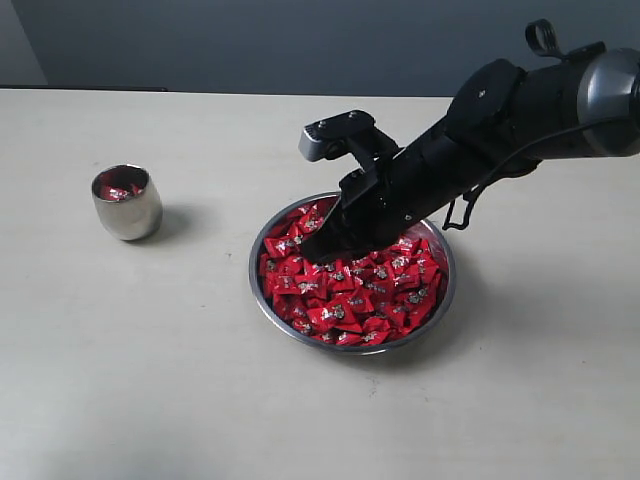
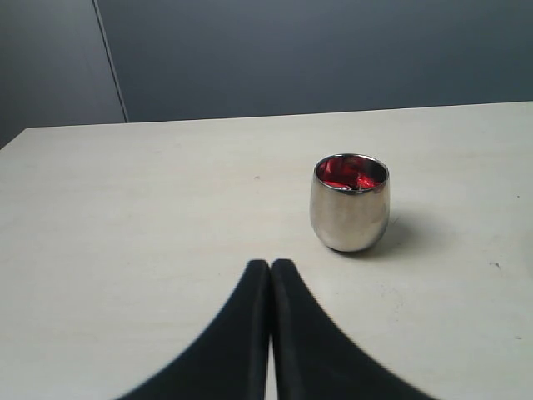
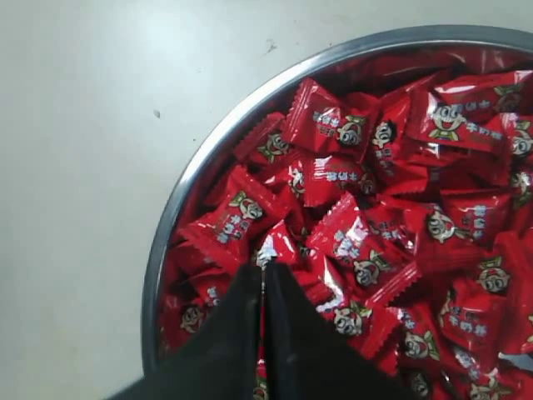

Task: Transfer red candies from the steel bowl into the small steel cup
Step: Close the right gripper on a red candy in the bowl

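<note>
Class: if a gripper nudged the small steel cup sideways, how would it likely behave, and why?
The small steel cup would probably slide: polished steel on a smooth table. Its wall curves in toward the base, so a high push might tip it. The red candies inside likely add little weight.

Pale table w/ grey wall behind
</note>
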